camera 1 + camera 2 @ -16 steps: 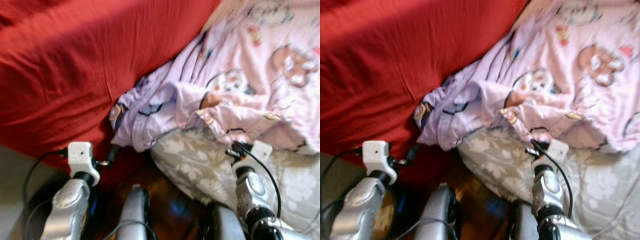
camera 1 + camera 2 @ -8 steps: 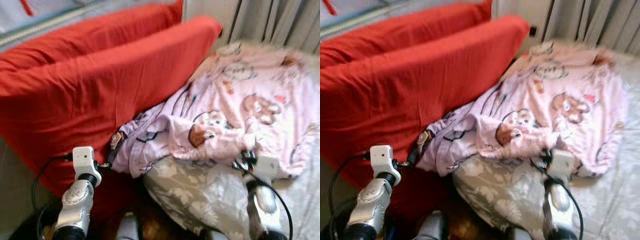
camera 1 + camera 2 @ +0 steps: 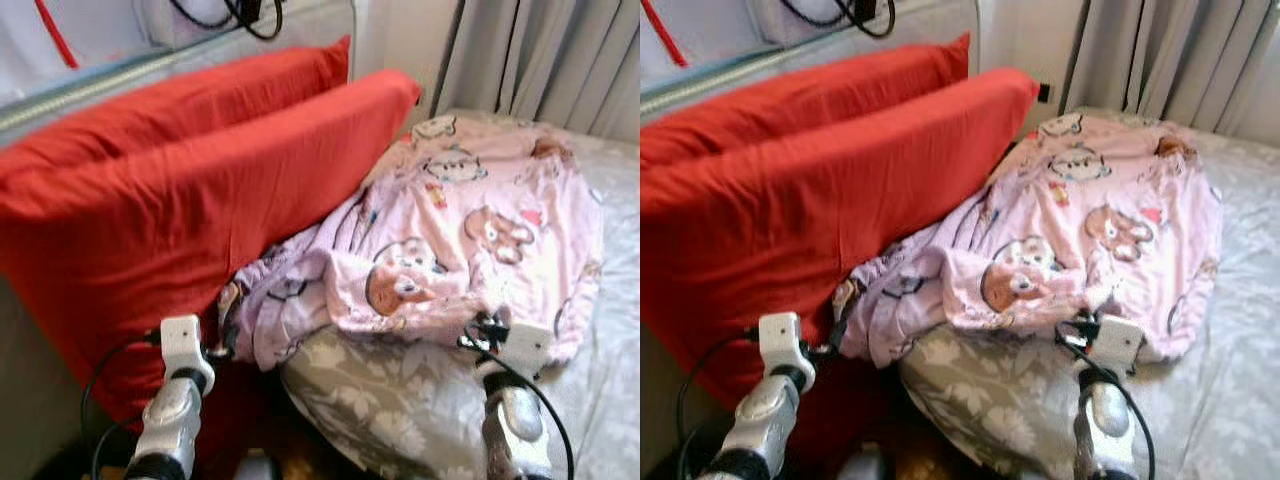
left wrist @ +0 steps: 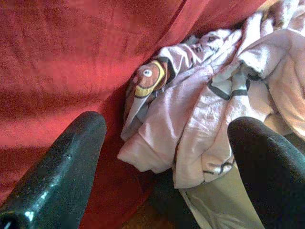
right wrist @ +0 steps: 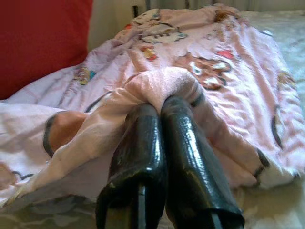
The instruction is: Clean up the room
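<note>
A: Item one, the pink blanket (image 3: pixel 470 220). We find it spread over the grey floral bedcover (image 3: pixel 400 400), its near corner bunched against the red cushion (image 3: pixel 180 200).

B: Holder?

A: Our right gripper (image 5: pixel 159 143), fingers pressed together on a fold at the blanket's near edge, just right of the printed bear face.

B: Item two, our left gripper (image 4: pixel 167 157)?

A: Fingers wide apart, holding nothing, poised at the blanket's crumpled corner beside the cushion.

B: Change since a second ago?

A: Our head view has lifted, taking in curtains (image 3: pixel 540 60) beyond the blanket. The right grip stayed put. We judge the blanket secured for pulling straight or folding; the left corner remains ungrasped.
</note>
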Motion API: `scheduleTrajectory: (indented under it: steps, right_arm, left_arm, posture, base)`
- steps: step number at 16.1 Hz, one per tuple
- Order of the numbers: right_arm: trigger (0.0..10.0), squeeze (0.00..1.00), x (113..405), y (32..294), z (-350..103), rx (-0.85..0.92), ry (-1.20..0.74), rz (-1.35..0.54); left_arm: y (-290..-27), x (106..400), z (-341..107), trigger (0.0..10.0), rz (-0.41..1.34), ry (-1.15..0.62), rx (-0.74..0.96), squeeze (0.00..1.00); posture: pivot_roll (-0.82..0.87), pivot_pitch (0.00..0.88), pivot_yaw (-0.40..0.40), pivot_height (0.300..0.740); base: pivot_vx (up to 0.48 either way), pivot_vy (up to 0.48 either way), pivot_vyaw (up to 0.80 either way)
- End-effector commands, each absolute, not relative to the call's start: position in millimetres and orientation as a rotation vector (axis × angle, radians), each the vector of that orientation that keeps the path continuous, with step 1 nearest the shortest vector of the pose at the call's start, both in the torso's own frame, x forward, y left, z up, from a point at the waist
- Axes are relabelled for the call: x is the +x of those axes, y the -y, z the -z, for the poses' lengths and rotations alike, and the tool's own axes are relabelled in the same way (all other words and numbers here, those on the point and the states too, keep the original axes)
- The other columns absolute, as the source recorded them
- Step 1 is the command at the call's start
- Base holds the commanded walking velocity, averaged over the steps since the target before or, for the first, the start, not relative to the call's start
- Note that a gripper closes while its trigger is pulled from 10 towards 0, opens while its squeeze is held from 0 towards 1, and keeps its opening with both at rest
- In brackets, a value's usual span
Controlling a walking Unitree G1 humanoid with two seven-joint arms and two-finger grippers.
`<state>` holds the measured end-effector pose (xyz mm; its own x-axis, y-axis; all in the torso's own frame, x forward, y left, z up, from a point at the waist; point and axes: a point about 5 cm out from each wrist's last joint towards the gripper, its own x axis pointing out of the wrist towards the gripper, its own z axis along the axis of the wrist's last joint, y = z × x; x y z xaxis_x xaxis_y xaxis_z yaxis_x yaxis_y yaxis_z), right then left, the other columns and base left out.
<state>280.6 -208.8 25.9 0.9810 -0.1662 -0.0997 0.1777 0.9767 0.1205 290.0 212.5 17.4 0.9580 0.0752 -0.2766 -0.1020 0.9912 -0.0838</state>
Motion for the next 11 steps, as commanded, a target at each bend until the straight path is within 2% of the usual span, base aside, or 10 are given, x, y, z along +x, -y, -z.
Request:
scheduleTrajectory:
  steps: [1,11]
  right_arm:
    - [10.0,0.00,285,208,-33,0.125,-0.068,0.161]
    - [10.0,0.00,286,212,-36,0.120,-0.067,0.157]
  left_arm:
    - [-218,289,-15,10.0,-0.106,-0.292,-0.085,0.00]
    - [-221,260,22,10.0,-0.135,-0.512,-0.024,0.00]
  posture:
    - [0.01,0.000,-0.003,0.740]
    - [0.00,0.000,-0.002,0.740]
  base:
    - [0.000,0.000,0.00]
    - [0.000,0.000,0.00]
